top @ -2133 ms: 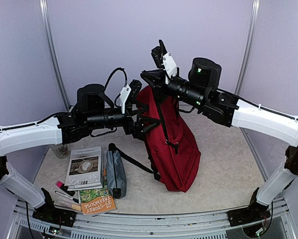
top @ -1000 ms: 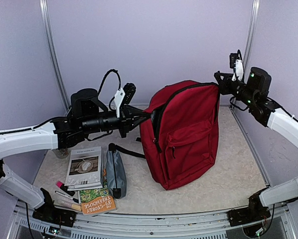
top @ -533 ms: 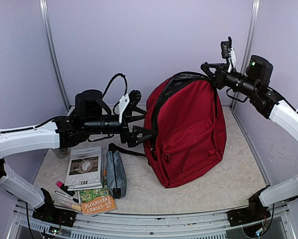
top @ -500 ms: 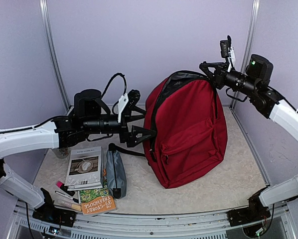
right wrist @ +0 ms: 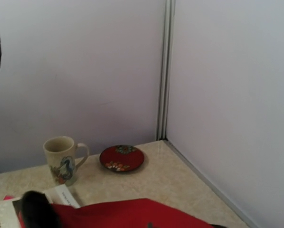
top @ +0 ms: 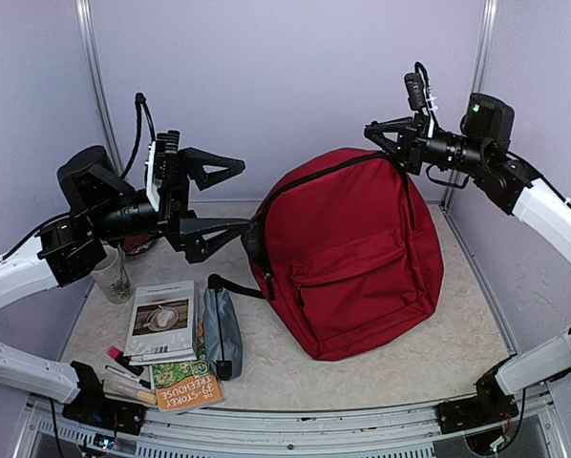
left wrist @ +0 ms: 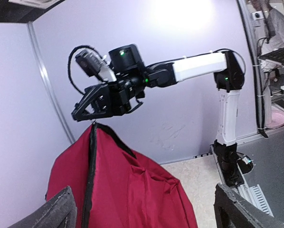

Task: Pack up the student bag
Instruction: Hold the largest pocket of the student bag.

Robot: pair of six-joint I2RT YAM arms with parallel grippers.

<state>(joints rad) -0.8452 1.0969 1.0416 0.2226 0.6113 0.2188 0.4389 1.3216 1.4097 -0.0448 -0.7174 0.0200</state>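
Left gripper (top: pixel 236 196): pulling away from the bag, jaws now wide open after letting go.
Right gripper (top: pixel 386 145): staying pressed together, seemingly pinching the bag's top.
Large dark red fabric backpack (top: pixel 352 258): standing upright on the beige table (top: pixel 457 324).
Meaning: the left arm is freeing itself, probably to grip the bag anew.

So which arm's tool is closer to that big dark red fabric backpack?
Right. The right tool is shut on the top edge of the dark red fabric backpack; the left tool hangs open beside its left side, apart.
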